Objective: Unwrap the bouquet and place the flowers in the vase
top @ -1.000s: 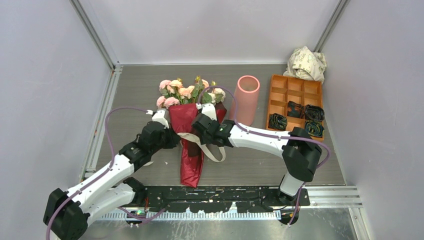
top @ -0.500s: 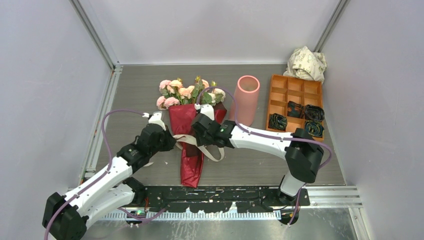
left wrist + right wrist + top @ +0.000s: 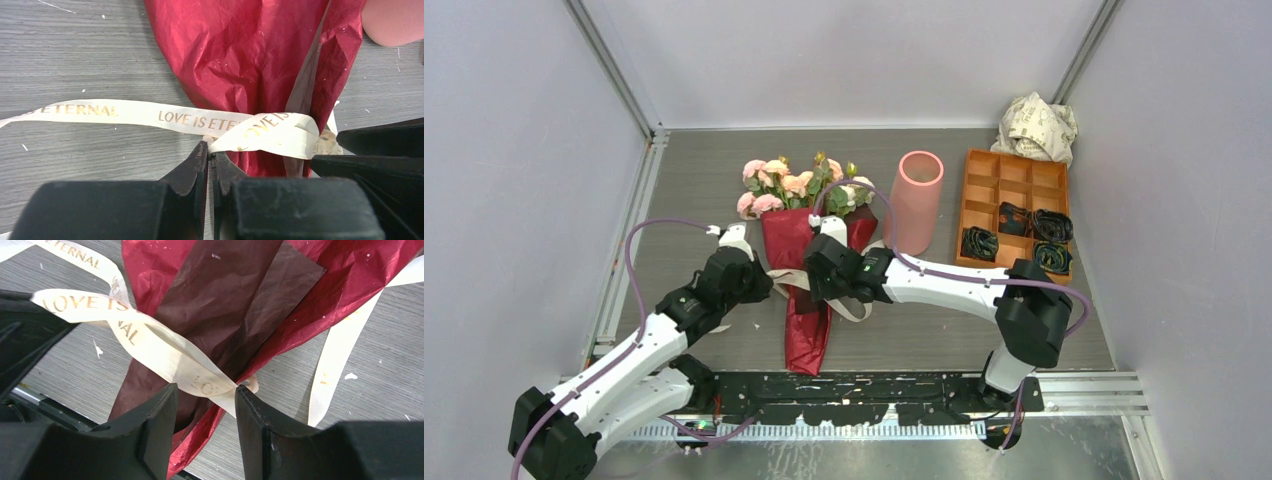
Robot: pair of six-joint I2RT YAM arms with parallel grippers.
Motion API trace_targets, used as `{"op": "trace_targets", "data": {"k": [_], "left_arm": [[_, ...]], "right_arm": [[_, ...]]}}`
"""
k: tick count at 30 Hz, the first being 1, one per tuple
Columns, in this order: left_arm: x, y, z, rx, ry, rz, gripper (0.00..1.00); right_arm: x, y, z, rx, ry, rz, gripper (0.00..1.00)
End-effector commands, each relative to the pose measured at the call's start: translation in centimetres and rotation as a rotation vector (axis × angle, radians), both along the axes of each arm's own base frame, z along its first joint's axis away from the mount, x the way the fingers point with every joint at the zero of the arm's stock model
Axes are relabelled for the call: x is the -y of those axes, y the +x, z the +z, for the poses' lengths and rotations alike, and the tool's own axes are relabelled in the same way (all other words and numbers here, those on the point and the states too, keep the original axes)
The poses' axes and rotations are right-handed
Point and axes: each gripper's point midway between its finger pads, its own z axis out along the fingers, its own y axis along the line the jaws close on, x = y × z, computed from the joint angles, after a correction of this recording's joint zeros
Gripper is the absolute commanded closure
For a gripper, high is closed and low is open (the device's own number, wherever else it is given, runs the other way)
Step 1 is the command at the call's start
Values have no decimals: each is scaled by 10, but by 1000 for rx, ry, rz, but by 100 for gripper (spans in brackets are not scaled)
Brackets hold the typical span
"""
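Crosswise to the bouquet (image 3: 809,300), ribbon (image 3: 135,112) is pinched by the left gripper (image 3: 208,152); the knot (image 3: 220,389) is straddled half-wide, hold unclear, by the right gripper (image 3: 205,392).

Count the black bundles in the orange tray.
4 bundles, all in the tray's near half: one mid-tray, one beside it at the right wall, one near-left, one in the near-right corner. None seems hidden.
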Motion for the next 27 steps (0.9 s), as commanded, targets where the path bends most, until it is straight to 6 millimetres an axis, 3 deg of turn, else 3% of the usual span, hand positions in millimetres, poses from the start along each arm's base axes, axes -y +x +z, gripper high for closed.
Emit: {"op": "trace_targets", "data": {"k": [1, 6, 14, 20, 27], "left_arm": [[0, 10, 26, 67, -20, 20, 92], [1, 10, 25, 64, -28, 19, 92], [-2, 11, 30, 74, -23, 35, 92], [-17, 14, 42, 79, 18, 112, 91], [-39, 22, 48, 72, 73, 223, 91]], "right_arm": [[-5, 4, 3, 11, 30, -9, 49], [-7, 7, -4, 14, 1, -5, 52], [-3, 16, -2, 52, -50, -19, 72], [17, 24, 0, 98, -124, -65, 91], [46, 34, 4, 130, -180, -136, 92]]}}
